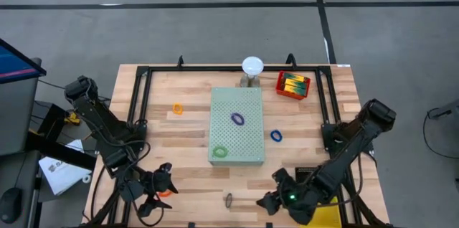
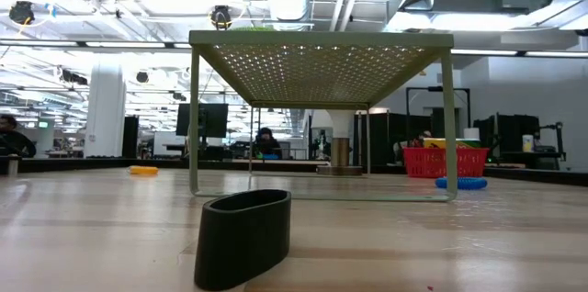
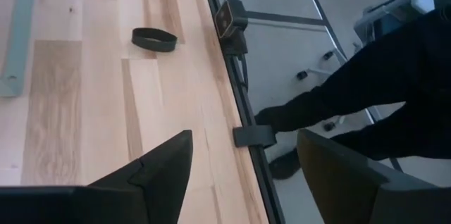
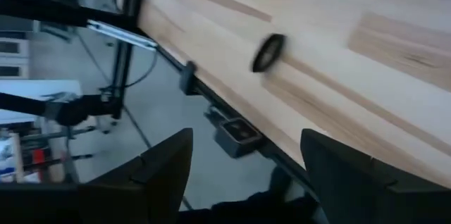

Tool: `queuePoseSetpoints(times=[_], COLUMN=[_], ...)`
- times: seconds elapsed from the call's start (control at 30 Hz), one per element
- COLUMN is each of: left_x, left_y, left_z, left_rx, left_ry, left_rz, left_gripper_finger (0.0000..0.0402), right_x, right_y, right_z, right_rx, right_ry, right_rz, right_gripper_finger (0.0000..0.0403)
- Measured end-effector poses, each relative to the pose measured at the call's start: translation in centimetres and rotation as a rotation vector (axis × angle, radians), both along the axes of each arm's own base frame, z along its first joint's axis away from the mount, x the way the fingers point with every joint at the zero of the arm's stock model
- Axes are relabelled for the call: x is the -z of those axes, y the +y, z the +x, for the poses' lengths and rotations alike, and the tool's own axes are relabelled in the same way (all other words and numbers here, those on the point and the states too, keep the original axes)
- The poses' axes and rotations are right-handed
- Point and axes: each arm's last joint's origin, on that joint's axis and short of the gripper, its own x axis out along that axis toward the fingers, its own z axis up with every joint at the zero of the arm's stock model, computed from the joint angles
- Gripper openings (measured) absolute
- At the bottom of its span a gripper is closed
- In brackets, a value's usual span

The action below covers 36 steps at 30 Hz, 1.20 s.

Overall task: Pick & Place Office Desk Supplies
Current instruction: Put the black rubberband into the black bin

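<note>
A dark band loop [image 1: 229, 200] stands on its edge on the wood near the table's near edge, large in the low view [image 2: 243, 237]. On the pale-green board lie a purple band [image 1: 237, 118] and a green band [image 1: 219, 152]. An orange band [image 1: 178, 109] and a blue band [image 1: 276, 135] lie on the table. Yellow-green boxes sit in a red basket [image 1: 293, 84]. My left gripper [image 1: 156, 185] is open at the near left, and its wrist view shows the dark loop [image 3: 153, 39] ahead of it. My right gripper [image 1: 276, 196] is open at the near right, also facing the dark loop [image 4: 268, 51].
The perforated board [image 1: 237, 135] stands on thin legs mid-table. A white dome on a stand [image 1: 252, 65] is at the far edge. A black frame rail [image 1: 140, 99] runs around the table. A small orange item [image 1: 165, 192] lies beside my left gripper. People sit in the room beyond.
</note>
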Motion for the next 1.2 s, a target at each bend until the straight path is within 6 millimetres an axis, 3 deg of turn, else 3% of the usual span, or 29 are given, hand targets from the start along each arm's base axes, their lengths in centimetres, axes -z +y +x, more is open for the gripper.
queuePoseSetpoints(times=[0.13, 0.27, 0.47, 0.6, 0.8, 1.0, 1.2], left_x=[-0.1, -0.2, -0.3, -0.3, -0.3, -0.3, -0.3], left_y=[0.0, 0.0, 0.0, 0.1, 0.1, 0.1, 0.1], left_z=[0.1, 0.2, 0.2, 0.2, 0.3, 0.3, 0.3], left_rx=[-0.028, -0.055, -0.077, -0.089, -0.107, -0.109, -0.108], left_ry=[-0.020, -0.036, -0.046, -0.051, -0.048, -0.048, -0.050], left_rz=[-0.001, -0.017, -0.011, -0.011, -0.022, -0.025, -0.028], left_gripper_finger=[0.0247, 0.0246, 0.0246, 0.0248, 0.0246, 0.0247, 0.0247], right_x=[0.9, 2.3, 4.0, 4.2, 7.5, 10.1, 11.2], right_y=[0.2, 1.1, 1.7, 1.5, 1.1, 1.2, 1.1], right_z=[1.4, 4.0, 8.8, 11.9, 15.5, 17.1, 17.3], right_rx=[0.021, 0.022, -0.026, -0.025, -0.024, -0.009, -0.011], right_ry=[-0.018, -0.006, 0.185, 0.254, 0.392, 0.465, 0.514], right_rz=[0.023, 0.074, 0.027, -0.010, -0.031, -0.063, -0.068], right_gripper_finger=[0.0260, 0.0260, 0.0260, 0.0260, 0.0260, 0.0260, 0.0241])
